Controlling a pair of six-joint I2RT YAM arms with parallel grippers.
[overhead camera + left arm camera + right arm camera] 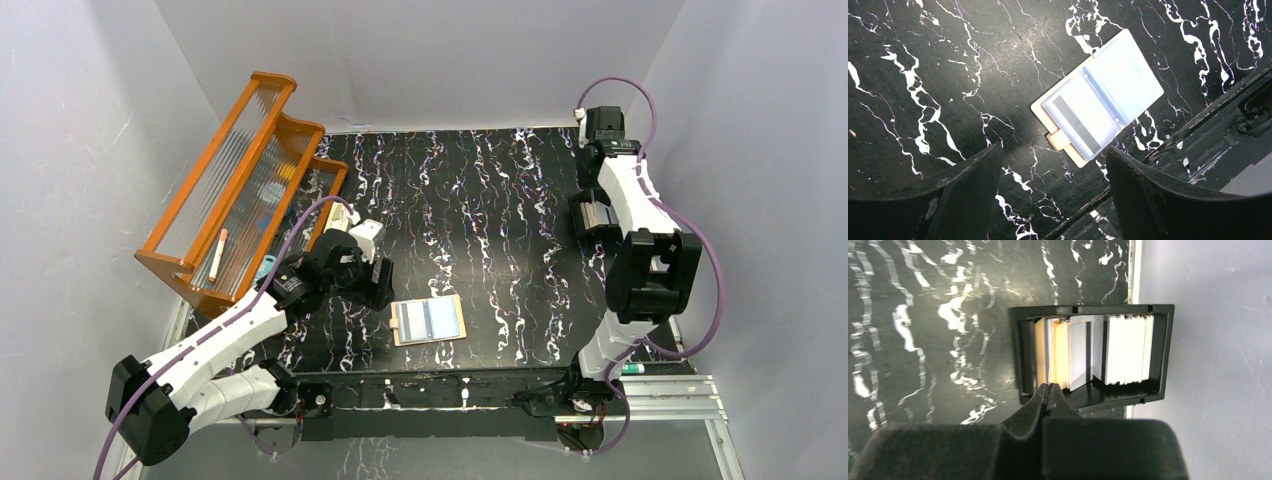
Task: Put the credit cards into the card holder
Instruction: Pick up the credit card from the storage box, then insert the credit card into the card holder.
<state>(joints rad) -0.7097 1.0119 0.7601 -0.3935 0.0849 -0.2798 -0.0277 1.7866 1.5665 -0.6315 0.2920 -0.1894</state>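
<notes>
Lying open, the card holder point(1098, 97) sits just beyond the left end effector point(1053, 155).

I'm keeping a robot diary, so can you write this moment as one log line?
left gripper: open, near card holder | right gripper: shut, at black tray of cards | card holder: open on table

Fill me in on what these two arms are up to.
The card holder lies open near the front of the table, with a striped card in one clear pocket. The left gripper hovers open beside it, holding nothing. The right gripper is shut at the near edge of a black tray on the far right, where more cards stand upright. Whether it pinches one cannot be told.
</notes>
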